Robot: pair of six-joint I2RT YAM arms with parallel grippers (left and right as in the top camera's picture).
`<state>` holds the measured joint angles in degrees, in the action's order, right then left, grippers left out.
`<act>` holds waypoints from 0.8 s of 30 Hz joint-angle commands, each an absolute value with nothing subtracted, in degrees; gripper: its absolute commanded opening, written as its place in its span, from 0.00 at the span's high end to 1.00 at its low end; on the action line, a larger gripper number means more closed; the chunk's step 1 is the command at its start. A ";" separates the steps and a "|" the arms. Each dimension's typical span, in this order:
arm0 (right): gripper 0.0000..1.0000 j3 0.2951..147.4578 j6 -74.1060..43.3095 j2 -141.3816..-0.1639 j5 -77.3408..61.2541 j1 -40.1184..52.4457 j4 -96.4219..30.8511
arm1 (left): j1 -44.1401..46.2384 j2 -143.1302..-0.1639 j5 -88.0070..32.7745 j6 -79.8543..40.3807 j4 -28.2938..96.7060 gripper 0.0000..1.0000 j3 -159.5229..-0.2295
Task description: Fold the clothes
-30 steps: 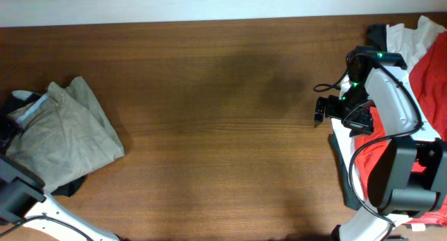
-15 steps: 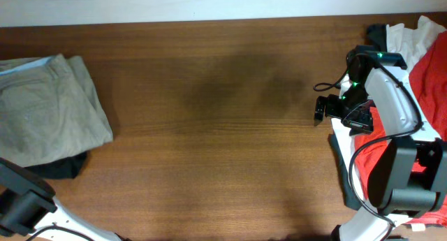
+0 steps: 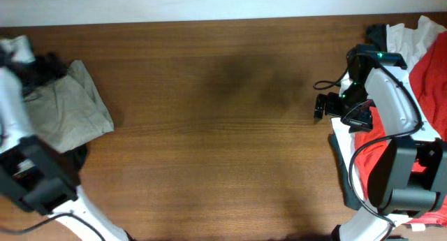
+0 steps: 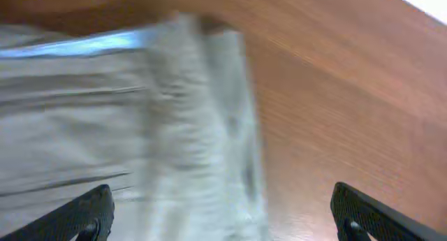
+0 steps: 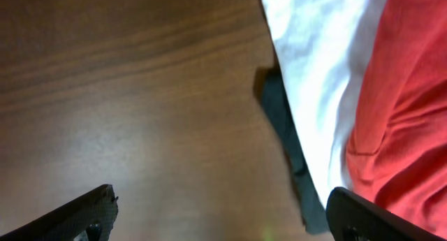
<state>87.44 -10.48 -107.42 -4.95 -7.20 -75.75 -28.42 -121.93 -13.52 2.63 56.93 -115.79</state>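
The khaki shorts (image 3: 73, 115) lie bunched at the table's left edge, on top of a black garment (image 3: 75, 157). My left gripper (image 3: 40, 68) hovers over their far end, and the white arm covers their left part. In the left wrist view the shorts (image 4: 105, 115) are blurred below the left gripper (image 4: 227, 223), whose jaws stand wide open and empty. At the right edge lie a red T-shirt (image 3: 433, 73), a white garment (image 3: 404, 35) and a black one (image 3: 377, 33). My right gripper (image 3: 320, 107) is open over bare wood, left of that pile (image 5: 398, 94).
The wooden table (image 3: 223, 129) runs between the two piles. A pale wall strip (image 3: 209, 3) borders the far edge. A black cable (image 3: 328, 86) loops beside the right arm. A dark cloth strip (image 5: 286, 143) edges the white garment (image 5: 314, 59).
The left arm swung from the near-left corner up over the far-left side. Its gripper let go of the shorts and opened wide; the shorts shifted toward the far edge. The right arm stayed still.
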 commanded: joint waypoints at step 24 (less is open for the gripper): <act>0.01 54.15 2.57 -30.63 -8.34 -7.16 -55.70 | -3.79 -31.68 -3.18 -0.43 52.10 0.01 -54.08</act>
<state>54.72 2.17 -32.53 -9.74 -7.20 -55.51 -3.70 -38.20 -3.36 -0.01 52.27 -55.11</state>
